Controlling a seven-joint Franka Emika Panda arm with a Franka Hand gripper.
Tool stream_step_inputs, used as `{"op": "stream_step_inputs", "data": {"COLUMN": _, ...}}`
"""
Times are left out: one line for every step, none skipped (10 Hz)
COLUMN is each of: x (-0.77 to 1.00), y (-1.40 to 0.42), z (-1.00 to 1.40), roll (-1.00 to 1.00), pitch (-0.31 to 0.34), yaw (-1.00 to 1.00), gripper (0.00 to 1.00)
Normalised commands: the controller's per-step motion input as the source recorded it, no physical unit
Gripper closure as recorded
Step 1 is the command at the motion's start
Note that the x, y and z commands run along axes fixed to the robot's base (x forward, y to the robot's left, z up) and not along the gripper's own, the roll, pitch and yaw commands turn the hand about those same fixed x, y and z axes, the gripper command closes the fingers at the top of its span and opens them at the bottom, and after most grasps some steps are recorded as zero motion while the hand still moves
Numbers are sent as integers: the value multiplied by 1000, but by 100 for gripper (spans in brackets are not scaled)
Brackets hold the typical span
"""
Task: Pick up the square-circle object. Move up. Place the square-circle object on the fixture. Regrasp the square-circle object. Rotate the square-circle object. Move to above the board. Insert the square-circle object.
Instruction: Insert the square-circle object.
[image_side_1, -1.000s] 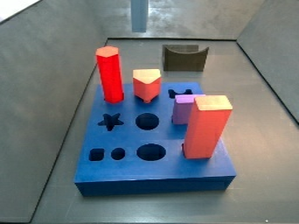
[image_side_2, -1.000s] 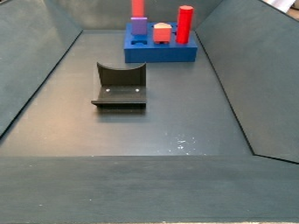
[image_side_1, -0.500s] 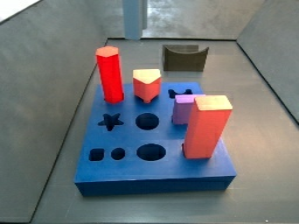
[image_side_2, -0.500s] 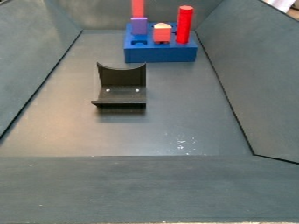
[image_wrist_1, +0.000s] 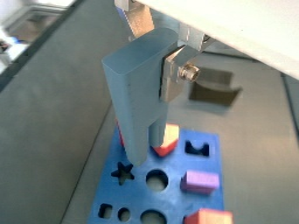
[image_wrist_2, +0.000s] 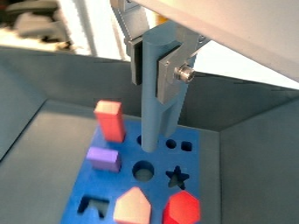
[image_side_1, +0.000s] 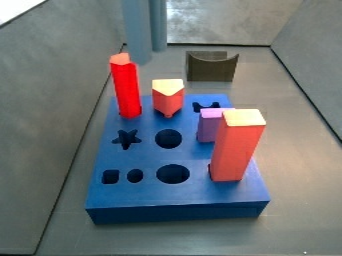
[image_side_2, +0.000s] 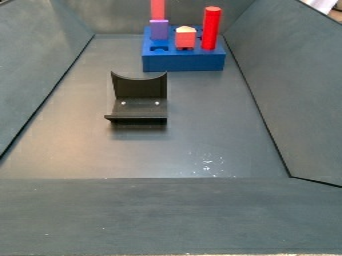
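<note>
While square-circle object hangs upright, pinched in gripper above board, pick, fixture step, regrasp, rotate look done. Fixture bare, well apart from board. In side view, obj lower end shows near top edge, above board's far end. Left: align w/ its hole, lower, insert. Which hole: can't tell.

The dark L-shaped fixture with a concave notch stands on the grey floor, left of centre. Far behind it sits the thick blue board, bearing a red peg, a purple peg and a small orange-topped block. The gripper is out of sight here.
</note>
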Motion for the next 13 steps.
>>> {"op": "stream_step_inputs", "data": {"x": 0, "y": -126, "z": -217, "roll": -26, "pitch": -44, "yaw": -949, "gripper": 100}}
{"op": "stream_step_inputs", "data": {"x": 0, "y": -77, "z": -240, "roll": -36, "pitch": -53, "yaw": -994, "gripper": 100}}
{"op": "stream_step_inputs", "data": {"x": 0, "y": -26, "z": -254, "roll": -44, "pitch": -61, "yaw": -1000, "gripper": 100}}
{"op": "stream_step_inputs", "data": {"x": 0, "y": -17, "z": -257, "roll": -46, "pitch": -64, "yaw": -1000, "gripper": 100}}
{"op": "stream_step_inputs", "data": {"x": 0, "y": -20, "z": -257, "roll": -46, "pitch": -63, "yaw": -1000, "gripper": 100}}
{"op": "stream_step_inputs", "data": {"x": 0, "y": -26, "z": -240, "roll": -26, "pitch": -27, "yaw": -1000, "gripper": 100}}
{"op": "stream_step_inputs", "data": {"x": 0, "y": -77, "z": -271, "roll": 0, "pitch": 0, "yaw": -1000, "gripper": 100}}
{"op": "stream_step_inputs", "data": {"x": 0, "y": -337, "z": -289, "roll": 0, "pitch": 0, "yaw": -849, "gripper": 100}}
{"op": "stream_step_inputs", "data": {"x": 0, "y": -529, "z": -277, "roll": 4, "pitch": 39, "yaw": -697, "gripper": 100}}
{"op": "stream_step_inputs", "data": {"x": 0, "y": -543, "z": -320, "roll": 27, "pitch": 64, "yaw": -666, "gripper": 100}}
{"op": "stream_step_inputs", "data": {"x": 0, "y": -589, "z": -380, "roll": 56, "pitch": 44, "yaw": -637, "gripper": 100}}
{"op": "stream_step_inputs", "data": {"x": 0, "y": -571, "z": -414, "roll": 64, "pitch": 3, "yaw": -663, "gripper": 100}}
{"op": "stream_step_inputs", "data": {"x": 0, "y": -469, "z": -397, "roll": 49, "pitch": 0, "yaw": -746, "gripper": 100}}
